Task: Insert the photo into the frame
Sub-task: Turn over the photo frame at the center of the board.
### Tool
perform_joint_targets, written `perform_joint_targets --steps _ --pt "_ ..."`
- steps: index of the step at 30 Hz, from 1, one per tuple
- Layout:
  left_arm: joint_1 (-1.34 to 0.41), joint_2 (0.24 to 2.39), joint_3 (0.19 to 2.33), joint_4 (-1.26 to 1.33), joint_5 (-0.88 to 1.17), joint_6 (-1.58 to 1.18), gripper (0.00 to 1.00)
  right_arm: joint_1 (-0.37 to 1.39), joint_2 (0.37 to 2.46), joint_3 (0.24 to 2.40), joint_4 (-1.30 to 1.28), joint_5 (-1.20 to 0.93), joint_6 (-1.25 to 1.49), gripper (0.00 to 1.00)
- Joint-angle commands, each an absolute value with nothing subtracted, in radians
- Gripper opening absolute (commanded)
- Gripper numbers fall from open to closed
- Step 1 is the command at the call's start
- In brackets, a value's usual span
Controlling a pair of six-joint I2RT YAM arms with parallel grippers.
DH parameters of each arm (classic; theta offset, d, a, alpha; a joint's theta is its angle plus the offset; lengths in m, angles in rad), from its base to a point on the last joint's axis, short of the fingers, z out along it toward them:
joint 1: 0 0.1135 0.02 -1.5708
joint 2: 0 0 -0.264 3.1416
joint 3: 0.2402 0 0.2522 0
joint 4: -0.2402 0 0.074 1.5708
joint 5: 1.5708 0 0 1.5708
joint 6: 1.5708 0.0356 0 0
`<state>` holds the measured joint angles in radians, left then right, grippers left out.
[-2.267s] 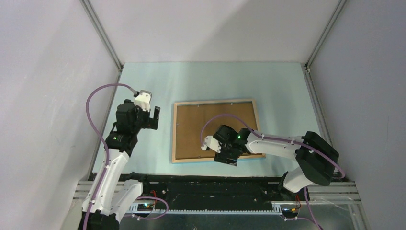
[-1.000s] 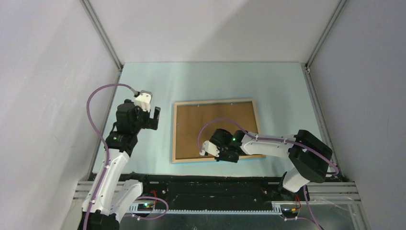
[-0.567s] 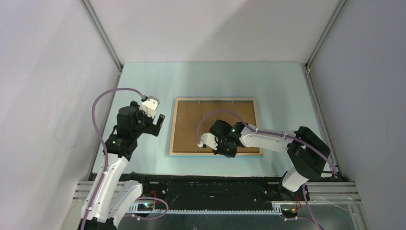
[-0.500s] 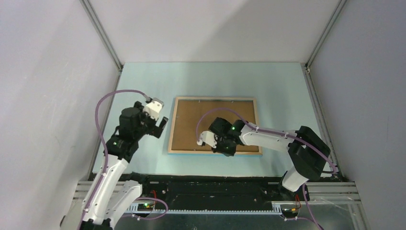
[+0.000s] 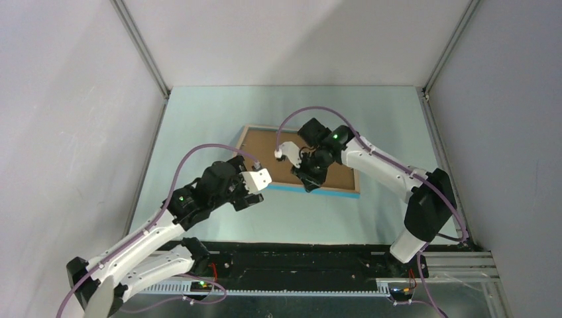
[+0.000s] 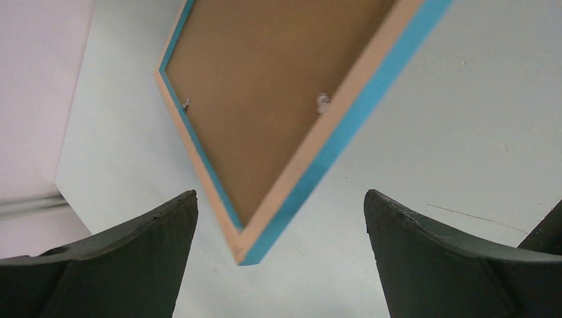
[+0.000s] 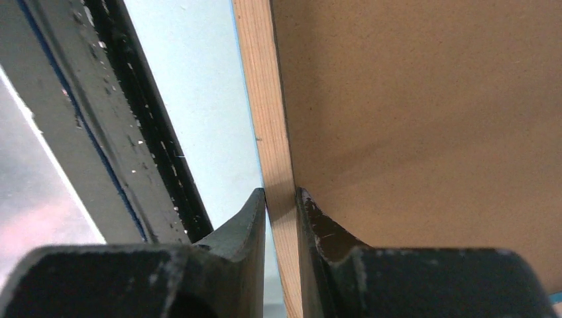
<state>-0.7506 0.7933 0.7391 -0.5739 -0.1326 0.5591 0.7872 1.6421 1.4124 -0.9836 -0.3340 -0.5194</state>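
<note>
The frame (image 5: pixel 339 189) is held off the table, tilted, its wood back and brown backing board (image 5: pixel 262 142) facing up and its blue front edge showing at the near side. My right gripper (image 5: pixel 310 180) is shut on the frame's near wood edge (image 7: pixel 262 99), one finger on the backing board (image 7: pixel 411 119). My left gripper (image 5: pixel 250 197) is open and empty, with the frame's near left corner (image 6: pixel 248 245) just ahead between its fingers (image 6: pixel 152 245) and not touching them. The photo is hidden or out of view.
The pale green table mat (image 5: pixel 219 119) lies between grey side walls. A black rail (image 5: pixel 298 255) runs along the table's near edge and also shows in the right wrist view (image 7: pixel 132 132), left of the frame.
My right gripper has lifted the frame by its near edge and carried it farther back. My left arm has swung right, up to the frame's near left corner.
</note>
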Motion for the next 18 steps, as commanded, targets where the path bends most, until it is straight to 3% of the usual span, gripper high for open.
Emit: perform_joint_targets --steps 1,11,18 --pt "-0.807 0.817 0.81 -0.564 -0.166 0.634 1.0 0.722 1.662 1.552 -1.11 -0.455 -0.527 0.0" --pt "-0.929 1.052 0.952 -0.561 -0.191 0.753 0.99 0.659 1.756 1.735 -1.273 -0.569 -0.55 0.0" --pt "-0.944 1.203 1.049 -0.561 -0.182 0.771 0.89 0.614 1.779 1.834 -1.358 -0.625 -0.555 0.0"
